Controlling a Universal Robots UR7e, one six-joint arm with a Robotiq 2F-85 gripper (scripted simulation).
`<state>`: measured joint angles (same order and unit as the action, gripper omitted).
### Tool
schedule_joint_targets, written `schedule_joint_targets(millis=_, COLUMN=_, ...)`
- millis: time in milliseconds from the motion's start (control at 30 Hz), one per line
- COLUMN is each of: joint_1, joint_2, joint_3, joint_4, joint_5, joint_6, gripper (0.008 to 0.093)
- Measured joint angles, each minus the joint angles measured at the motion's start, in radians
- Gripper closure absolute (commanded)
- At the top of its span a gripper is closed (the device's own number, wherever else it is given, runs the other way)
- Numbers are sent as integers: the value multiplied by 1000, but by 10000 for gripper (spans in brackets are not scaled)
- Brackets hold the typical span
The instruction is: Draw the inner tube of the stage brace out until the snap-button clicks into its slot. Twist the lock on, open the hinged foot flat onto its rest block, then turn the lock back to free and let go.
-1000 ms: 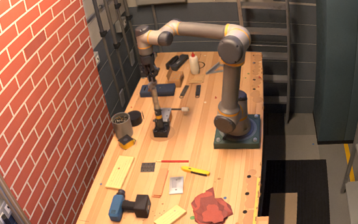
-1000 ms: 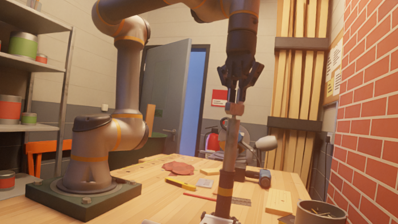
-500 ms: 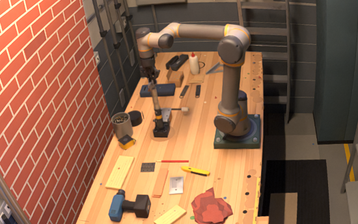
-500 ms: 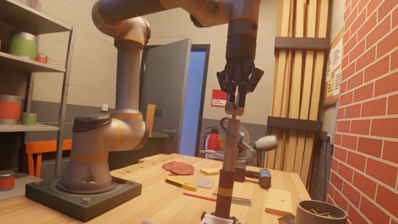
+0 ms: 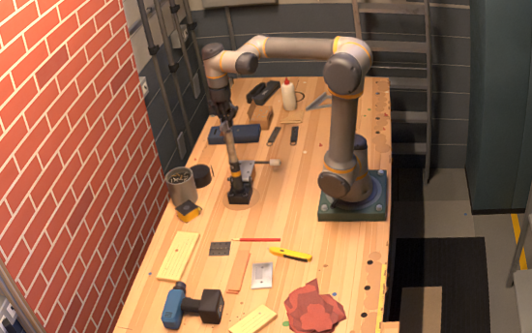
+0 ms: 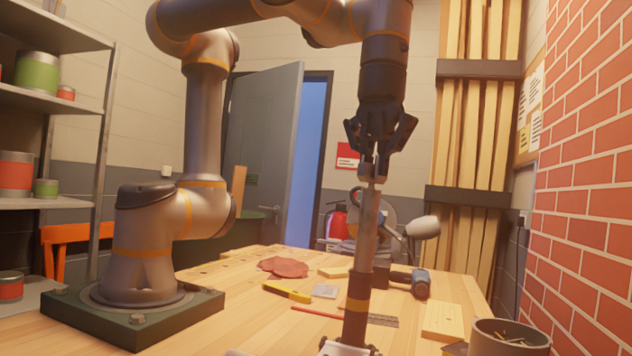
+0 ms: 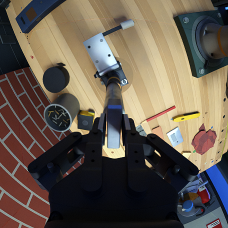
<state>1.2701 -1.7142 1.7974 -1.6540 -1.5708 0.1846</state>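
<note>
The base of the stage brace [image 5: 240, 192] is cut off at the bottom edge in the second side camera. The brace stands upright near the bench's brick-wall side, its grey inner tube [image 6: 366, 228] drawn up out of the dark outer sleeve with an orange band [image 6: 357, 304]. My gripper [image 6: 374, 171] points straight down over the tube's top end [image 7: 114, 122] with its fingers part closed around the grey end tab, gripping nothing. The silver hinged foot [image 7: 101, 53] lies flat on the bench beside the base, with a white-tipped lever [image 7: 126, 24] beyond it.
A grey cup of screws [image 5: 181, 184] and a black disc [image 5: 201, 174] stand by the wall, left of the brace, with a yellow tape measure [image 5: 188, 210]. A navy case [image 5: 235, 133] lies behind the brace. The arm's base [image 5: 353, 192] sits to the right.
</note>
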Motion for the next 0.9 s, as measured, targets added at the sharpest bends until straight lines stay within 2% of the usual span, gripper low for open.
schedule_joint_targets(millis=500, joint_1=0, joint_2=0, joint_3=1, joint_4=-1, joint_5=0, joint_6=0, gripper=734)
schedule_joint_targets(millis=833, joint_1=0, joint_2=0, joint_3=1, joint_4=-1, joint_5=0, joint_6=0, gripper=934)
schedule_joint_targets(millis=900, joint_1=0, joint_2=0, joint_3=1, joint_4=-1, joint_5=0, joint_6=0, gripper=934)
